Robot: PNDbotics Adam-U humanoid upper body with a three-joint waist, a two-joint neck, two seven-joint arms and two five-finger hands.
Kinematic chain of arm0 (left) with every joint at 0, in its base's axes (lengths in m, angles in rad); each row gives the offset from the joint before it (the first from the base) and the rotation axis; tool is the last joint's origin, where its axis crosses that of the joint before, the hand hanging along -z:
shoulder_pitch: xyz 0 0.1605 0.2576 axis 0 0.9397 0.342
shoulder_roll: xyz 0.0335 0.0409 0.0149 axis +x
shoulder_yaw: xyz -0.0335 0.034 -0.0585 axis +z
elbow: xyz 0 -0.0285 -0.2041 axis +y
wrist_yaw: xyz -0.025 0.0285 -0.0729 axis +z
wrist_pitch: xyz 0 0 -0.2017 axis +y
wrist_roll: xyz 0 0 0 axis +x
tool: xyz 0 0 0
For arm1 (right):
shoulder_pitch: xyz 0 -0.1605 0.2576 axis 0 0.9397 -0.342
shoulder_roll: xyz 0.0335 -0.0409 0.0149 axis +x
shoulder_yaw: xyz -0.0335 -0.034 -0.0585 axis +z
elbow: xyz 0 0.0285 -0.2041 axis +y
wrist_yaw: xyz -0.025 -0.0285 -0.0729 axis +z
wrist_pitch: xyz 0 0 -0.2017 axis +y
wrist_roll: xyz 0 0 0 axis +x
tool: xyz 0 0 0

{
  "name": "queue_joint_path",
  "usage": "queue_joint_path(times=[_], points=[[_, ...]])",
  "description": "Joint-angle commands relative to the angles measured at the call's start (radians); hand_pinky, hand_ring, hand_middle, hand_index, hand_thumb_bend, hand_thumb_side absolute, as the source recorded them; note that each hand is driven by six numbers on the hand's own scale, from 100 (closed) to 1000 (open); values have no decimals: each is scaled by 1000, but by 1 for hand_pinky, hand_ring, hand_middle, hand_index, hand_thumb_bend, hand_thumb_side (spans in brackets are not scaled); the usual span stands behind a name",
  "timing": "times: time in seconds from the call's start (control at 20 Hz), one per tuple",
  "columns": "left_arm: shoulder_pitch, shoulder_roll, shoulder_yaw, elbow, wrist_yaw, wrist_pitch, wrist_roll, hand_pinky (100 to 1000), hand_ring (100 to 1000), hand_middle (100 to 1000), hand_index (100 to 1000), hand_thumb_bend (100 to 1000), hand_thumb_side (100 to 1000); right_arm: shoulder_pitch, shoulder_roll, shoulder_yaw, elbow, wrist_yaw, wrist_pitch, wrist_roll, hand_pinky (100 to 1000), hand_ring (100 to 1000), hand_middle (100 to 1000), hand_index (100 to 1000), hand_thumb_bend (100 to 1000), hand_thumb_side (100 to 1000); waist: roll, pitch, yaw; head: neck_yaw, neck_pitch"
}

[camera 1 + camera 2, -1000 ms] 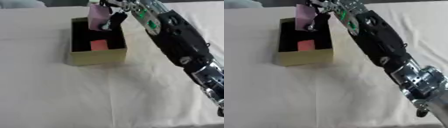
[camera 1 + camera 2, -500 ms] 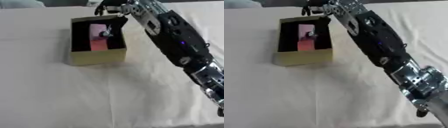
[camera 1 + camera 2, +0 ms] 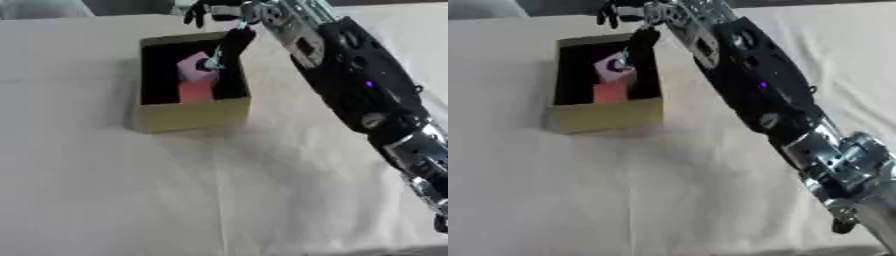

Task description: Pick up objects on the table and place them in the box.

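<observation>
An olive cardboard box (image 3: 188, 114) with a dark inside stands on the cloth-covered table, left of centre. Inside it a pink object (image 3: 192, 67) lies on or against a red block (image 3: 196, 91). My right arm reaches from the lower right corner up to the box's far right corner. There my right hand (image 3: 234, 11) hovers open, its fingers spread. One dark finger (image 3: 233, 44) hangs down over the box's right side, close to the pink object. The hand holds nothing. My left hand does not show.
A cream cloth (image 3: 114, 190) covers the table. My right forearm (image 3: 359, 85) runs diagonally across the right half of the view. A pale shape (image 3: 44, 7) lies at the far left edge.
A second ago my right hand held the pink object upright over the box. It has let go: the object now lies inside the box and the hand has opened.
</observation>
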Motion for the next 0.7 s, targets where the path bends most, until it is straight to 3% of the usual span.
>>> queue_joint_path(times=[0.05,0.2,0.5,0.7], points=[[-3,21,6,-15,0,0,-1,661,681,677,796,422,829,-26,-36,-13,-56,-33,13,-9,879,898,749,931,345,490,4,-23,-3,5,5],[2,25,9,-15,-4,0,3,661,681,676,795,422,831,-27,-81,-13,-155,-85,31,-12,866,869,726,919,303,471,1,-26,-10,13,5],[14,30,15,-15,-11,2,15,662,681,676,795,421,830,21,-255,-62,-541,-260,127,-41,857,840,675,880,118,434,-5,-32,-29,36,5],[19,36,19,-15,-17,2,23,663,682,676,796,423,827,104,-390,-130,-777,-398,186,-97,850,823,654,864,100,414,-5,-36,-40,52,5]])
